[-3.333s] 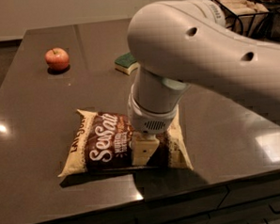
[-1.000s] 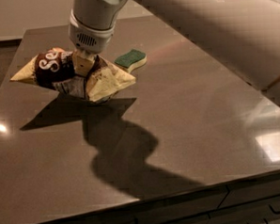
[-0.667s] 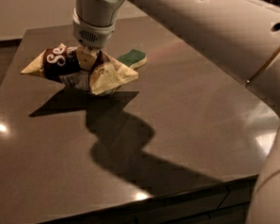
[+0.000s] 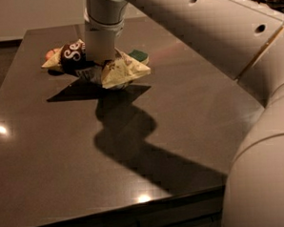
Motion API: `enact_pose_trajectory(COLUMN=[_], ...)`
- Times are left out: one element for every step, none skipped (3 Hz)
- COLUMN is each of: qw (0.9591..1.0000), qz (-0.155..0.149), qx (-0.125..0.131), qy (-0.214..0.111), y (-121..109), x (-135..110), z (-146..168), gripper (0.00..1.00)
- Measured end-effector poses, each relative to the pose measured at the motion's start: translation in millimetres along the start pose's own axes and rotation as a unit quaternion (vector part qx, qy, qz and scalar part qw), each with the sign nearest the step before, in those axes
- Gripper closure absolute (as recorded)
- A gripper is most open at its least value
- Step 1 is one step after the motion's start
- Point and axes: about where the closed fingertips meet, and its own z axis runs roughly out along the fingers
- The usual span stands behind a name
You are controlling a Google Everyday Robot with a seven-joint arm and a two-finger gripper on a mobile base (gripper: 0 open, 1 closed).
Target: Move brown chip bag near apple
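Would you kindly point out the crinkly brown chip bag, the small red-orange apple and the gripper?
brown chip bag point(image 4: 69, 63): camera view, dark front panel.
apple point(image 4: 50, 53): camera view, orange sliver behind the bag.
gripper point(image 4: 100, 65): camera view, opening on the bag's middle, over the table point(image 4: 190, 132), far left.

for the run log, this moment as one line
gripper: far-left over dark table, opening on crinkly dark brown chip bag; small red-orange apple: partly hidden behind bag
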Motion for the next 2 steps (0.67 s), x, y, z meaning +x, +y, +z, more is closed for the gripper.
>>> enact_pose_trajectory(qw=[0.9999,0.9999], qz=[0.006,0.004], qx=[0.008,0.009], qy=[0.009,0.013], y=[-10.6,-15.5], x=[2.6,6.6], z=[8.5,16.2], gripper=[0.41,0.17])
